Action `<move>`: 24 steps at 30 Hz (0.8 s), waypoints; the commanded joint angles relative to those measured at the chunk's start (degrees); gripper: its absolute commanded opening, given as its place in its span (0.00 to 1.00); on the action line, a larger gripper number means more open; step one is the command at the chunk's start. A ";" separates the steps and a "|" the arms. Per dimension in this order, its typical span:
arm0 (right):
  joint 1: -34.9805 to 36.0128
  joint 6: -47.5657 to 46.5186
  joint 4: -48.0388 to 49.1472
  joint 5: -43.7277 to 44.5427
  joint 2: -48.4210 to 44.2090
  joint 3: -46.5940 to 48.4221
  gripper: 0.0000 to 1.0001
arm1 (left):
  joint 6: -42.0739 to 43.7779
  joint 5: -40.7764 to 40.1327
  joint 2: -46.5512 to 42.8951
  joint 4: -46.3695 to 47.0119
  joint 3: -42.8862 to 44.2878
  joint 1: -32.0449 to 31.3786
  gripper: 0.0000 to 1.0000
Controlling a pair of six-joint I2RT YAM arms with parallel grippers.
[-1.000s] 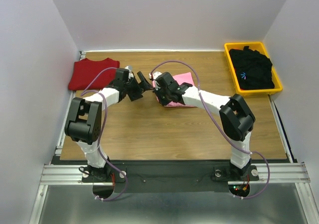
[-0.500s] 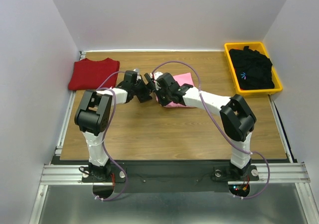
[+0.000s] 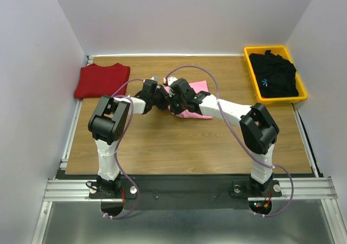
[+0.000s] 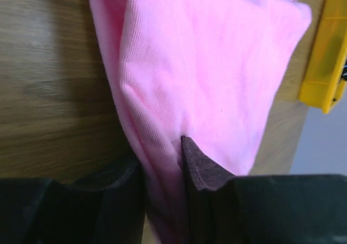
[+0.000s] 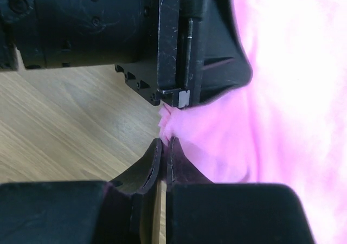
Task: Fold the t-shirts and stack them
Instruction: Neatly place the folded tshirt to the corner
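The light pink t-shirt [image 3: 196, 88] lies folded mid-table. My left gripper [image 3: 164, 99] reaches in from the left and is shut on the shirt's left edge. In the left wrist view a fold of pink cloth [image 4: 217, 65] runs down between the jaws of the left gripper [image 4: 161, 157]. My right gripper [image 3: 171, 100] sits right beside it, shut on a small tuft of the same edge [image 5: 287, 92], with the right gripper [image 5: 165, 142] tips pressed together. The dark red t-shirt [image 3: 102, 79] lies folded at the far left. The black t-shirt [image 3: 274, 73] is heaped in the bin.
A yellow bin [image 3: 250, 70] stands at the back right, and its corner [image 4: 325, 54] shows past the pink shirt. The left gripper's black body [image 5: 179, 49] fills the top of the right wrist view. White walls close in the table on three sides.
My left arm has swung right to the pink shirt's left edge, and its jaws have closed from wide open onto the cloth. The right arm has not moved.
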 commanded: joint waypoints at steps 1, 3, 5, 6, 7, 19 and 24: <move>-0.21 0.51 3.63 -1.18 -3.05 -0.12 0.04 | 4.63 -4.43 -0.11 -3.03 2.07 0.42 0.16; -0.21 0.77 3.63 -0.56 -3.31 -0.38 0.19 | 6.57 -4.61 -0.20 -4.09 3.83 0.77 0.00; -0.21 1.04 3.55 -0.21 -4.45 -0.82 0.47 | 10.35 -5.48 -0.46 -6.28 5.67 1.73 0.00; -0.21 1.21 3.55 -0.12 -5.15 -1.26 0.55 | 11.67 -5.92 -0.81 -8.64 6.38 2.17 0.00; -0.21 1.22 3.46 -0.12 -5.85 -1.70 0.61 | 13.68 -7.23 -1.51 -10.23 7.34 2.70 0.00; -0.21 -0.98 -9.28 9.98 -20.97 -10.75 0.98 | 49.19 -34.55 -2.31 -37.57 31.51 12.02 0.00; -0.21 0.69 -13.24 9.99 -24.67 -13.65 0.98 | 58.69 -40.29 1.38 -40.04 38.01 13.87 0.00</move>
